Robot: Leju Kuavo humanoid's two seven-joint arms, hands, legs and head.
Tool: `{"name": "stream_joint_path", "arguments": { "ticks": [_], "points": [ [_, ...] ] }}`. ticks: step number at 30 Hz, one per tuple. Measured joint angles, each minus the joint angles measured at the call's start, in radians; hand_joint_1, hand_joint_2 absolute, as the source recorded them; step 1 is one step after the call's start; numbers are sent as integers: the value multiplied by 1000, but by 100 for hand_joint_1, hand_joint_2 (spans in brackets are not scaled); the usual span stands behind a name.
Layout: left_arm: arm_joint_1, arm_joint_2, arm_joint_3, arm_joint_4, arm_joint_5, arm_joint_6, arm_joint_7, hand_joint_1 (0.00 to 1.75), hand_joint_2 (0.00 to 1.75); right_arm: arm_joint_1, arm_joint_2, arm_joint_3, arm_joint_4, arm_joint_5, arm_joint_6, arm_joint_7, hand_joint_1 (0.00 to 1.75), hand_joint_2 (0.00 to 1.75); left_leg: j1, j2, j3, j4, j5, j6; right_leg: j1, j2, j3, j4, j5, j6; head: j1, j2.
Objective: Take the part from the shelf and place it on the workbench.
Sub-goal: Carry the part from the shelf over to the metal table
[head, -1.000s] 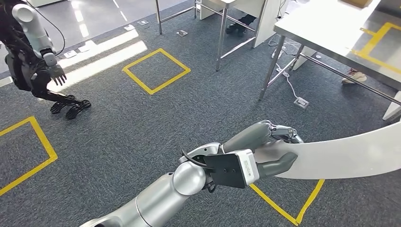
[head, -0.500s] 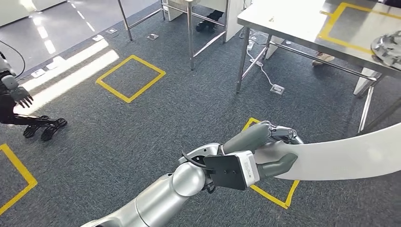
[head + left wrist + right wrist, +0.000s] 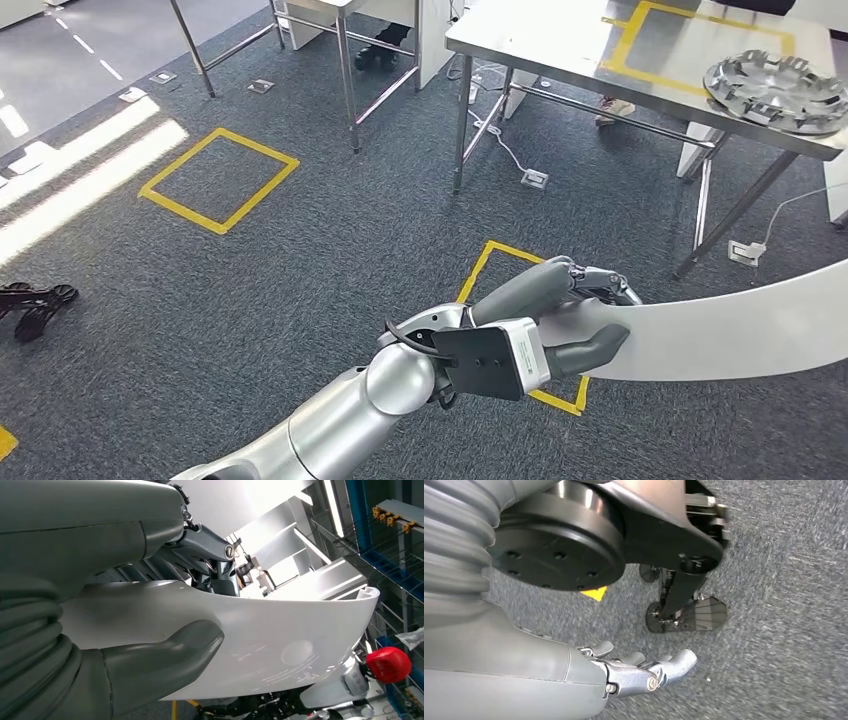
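Our left hand (image 3: 560,325) clamps the smooth, curved white part (image 3: 730,325), which sweeps toward three o'clock above grey carpet. Our right hand (image 3: 634,672) hangs with fingers loosely apart, holding nothing.

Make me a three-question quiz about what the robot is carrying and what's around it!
1. Where is the round metal disc?
A. on the steel table
B. on the carpet
C. in the left hand

2. What colour are the taped squares on the floor?
A. red
B. yellow
C. blue

3. What is the left hand doing?
A. hanging with nothing in it
B. pressing a button
C. holding the white panel

Answers:
1. A, the disc lies on the table top, near its corner.
2. B, the tape outlines are yellow against the grey carpet.
3. C, thumb and fingers clamp the curved white panel.
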Motion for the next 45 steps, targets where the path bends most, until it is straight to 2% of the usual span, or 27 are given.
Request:
{"name": "stream_joint_path", "arguments": {
  "ticks": [2, 3, 4, 5, 7, 9, 11, 13, 15, 17, 18, 19, 20, 22, 24, 26, 27, 29, 31, 33, 34, 35, 38, 39, 41, 43, 45],
  "points": [
    [4, 0, 0, 0, 0, -2, 3, 175, 175, 1, 0, 0, 0, 0, 0, 6, 0, 175, -3, 28, -1, 0, -2, 3, 0, -10, -51, 109, -41, 4, 1, 0],
    [7, 0, -1, -1, 0, -2, 4, 175, 175, 2, 0, 0, 0, -1, 0, 6, 0, 175, -4, 41, -1, 0, -2, 3, 0, -11, -53, 118, -36, 4, 1, 0],
    [8, 0, -1, -2, 0, -2, 5, 175, 175, 4, 0, 0, 0, -1, 0, 6, 0, 175, -5, 54, -1, 1, -4, 2, 0, -15, -34, 86, -14, 4, 1, 0],
    [8, 0, -1, -3, 0, -2, 6, 175, 175, 5, 0, 0, 0, -2, 0, 7, 0, 175, -5, 65, 0, 1, -5, 1, 0, -27, 3, 21, 17, 3, 2, 0],
    [8, 0, -2, -6, 4, -3, 8, 175, 175, 3, 0, -1, 0, -4, 0, 12, 0, 175, -10, 83, 2, 3, -9, -6, 6, -65, 72, -106, 58, -7, 2, 0],
    [7, 0, -4, -8, 10, -3, 8, 175, 175, 2, 1, -1, 0, -6, 0, 17, 0, 175, -14, 97, 5, 3, -12, -17, 13, -81, 91, -148, 65, -22, 2, 0],
    [5, 0, -7, -9, 16, -3, 8, 175, 175, 4, 1, -1, 0, -6, 0, 18, 0, 175, -12, 108, 8, 1, -14, -29, 12, -61, 89, -152, 70, -34, 2, 0],
    [2, 0, -11, -11, 22, -3, 7, 175, 175, 6, 1, -2, 0, -6, -1, 16, 0, 175, -8, 76, -2, 30, -36, -41, 7, -42, 91, -158, 76, -46, 1, 0],
    [-1, 1, -13, -11, 26, -2, 7, 175, 175, 4, 0, -2, 0, -5, -2, 14, 0, 175, -4, 25, -47, 134, -92, -48, 3, -21, 91, -161, 79, -53, -2, 0],
    [0, 2, -14, -7, 26, 0, 8, 175, 175, 3, 0, -2, 0, -2, -2, 12, 0, 175, -3, 6, -104, 251, -137, -50, 4, 3, 90, -159, 79, -54, -4, 0],
    [1, 2, -14, -6, 26, 0, 8, 175, 175, 3, 0, -2, 0, 0, -2, 12, 0, 175, -3, 4, -115, 272, -135, -49, 4, 15, 90, -158, 79, -54, -4, 0],
    [1, 2, -14, -6, 26, 1, 8, 175, 175, 3, 0, -2, 0, 3, -2, 11, 0, 175, -3, 2, -107, 252, -112, -47, 4, 29, 89, -157, 79, -54, -5, 0],
    [1, 2, -14, -6, 24, 2, 8, 175, 175, 3, 0, -1, 0, 7, -2, 10, 0, 175, -2, -4, -83, 198, -77, -44, 3, 42, 89, -155, 79, -53, -5, 0],
    [1, 2, -14, -10, 20, 5, 8, 175, 175, 1, 1, -1, 0, 13, -3, 9, 0, 175, 0, -44, -24, 67, -22, -39, 3, 66, 86, -150, 79, -46, -6, 0],
    [1, 2, -14, -14, 16, 7, 8, 175, 175, -1, 1, -1, 0, 15, -3, 9, 0, 175, -3, -71, 0, 9, -8, -33, 1, 83, 80, -149, 82, -33, -6, 0],
    [1, 1, -15, -18, 12, 8, 8, 175, 175, 0, 0, -1, 0, 15, -2, 10, 0, 175, -5, -56, 1, 5, -3, -22, -2, 95, 76, -153, 87, -19, -7, 0],
    [0, 0, -15, -20, 11, 8, 8, 175, 175, 1, 0, -1, 0, 16, -2, 10, 0, 175, -4, -46, 3, 1, 0, -16, -3, 87, 74, -151, 86, -14, -7, 0],
    [0, 0, -15, -23, 10, 8, 9, 175, 175, 1, 0, -1, 0, 15, 0, 10, 0, 175, -1, -22, 5, -7, 6, -4, 1, 38, 47, -98, 53, -9, -2, 0],
    [2, 0, -15, -25, 9, 8, 10, 175, 175, 0, 0, -1, 0, 15, 0, 10, 0, 175, -3, 4, 4, -8, 6, 3, 3, -5, -12, 26, -12, -3, 2, 0],
    [7, 0, -15, -25, 9, 8, 12, 175, 175, 2, 0, -1, 0, 14, 0, 9, 0, 175, -5, 31, 3, -8, 4, 4, 2, -11, -55, 118, -43, 1, 3, 0],
    [8, 0, -15, -25, 9, 8, 12, 175, 175, 3, 0, -1, 0, 13, 0, 9, 0, 175, -5, 44, 2, -8, 3, 4, 2, -13, -51, 114, -32, 2, 3, 0],
    [9, 0, -15, -25, 9, 8, 12, 175, 175, 5, 0, -1, 0, 12, 0, 9, 0, 175, -5, 55, 3, -7, 2, 2, 2, -18, -27, 72, -7, 2, 3, 0],
    [9, 0, -15, -27, 9, 8, 12, 175, 175, 3, 0, -1, 0, 10, 0, 5, 0, 175, -10, 82, 5, -3, -6, -10, 8, -69, 80, -120, 63, -7, 4, 0],
    [9, 0, -15, -28, 8, 8, 12, 175, 175, 2, 0, -1, 0, 9, 0, 0, 0, 175, -13, 88, 7, -3, -8, -15, 10, -79, 94, -148, 69, -14, 4, 0],
    [9, 0, -16, -29, 6, 8, 12, 175, 175, 3, 0, -1, 0, 3, 0, -12, 0, 175, -14, 98, 11, -5, -11, -26, 13, -68, 94, -154, 69, -29, 3, 0],
    [9, 0, -16, -33, 1, 9, 11, 175, 175, 4, 0, -2, 0, -5, -1, -17, 0, 175, -11, 84, 9, 10, -23, -39, 8, -56, 96, -159, 72, -40, 4, 0],
    [9, 1, -16, -36, -4, 11, 11, 175, 175, 3, 0, -3, 0, -13, -1, -16, 0, 175, -6, 40, -27, 93, -71, -48, 3, -46, 98, -162, 74, -50, 2, 0]
  ]
}}
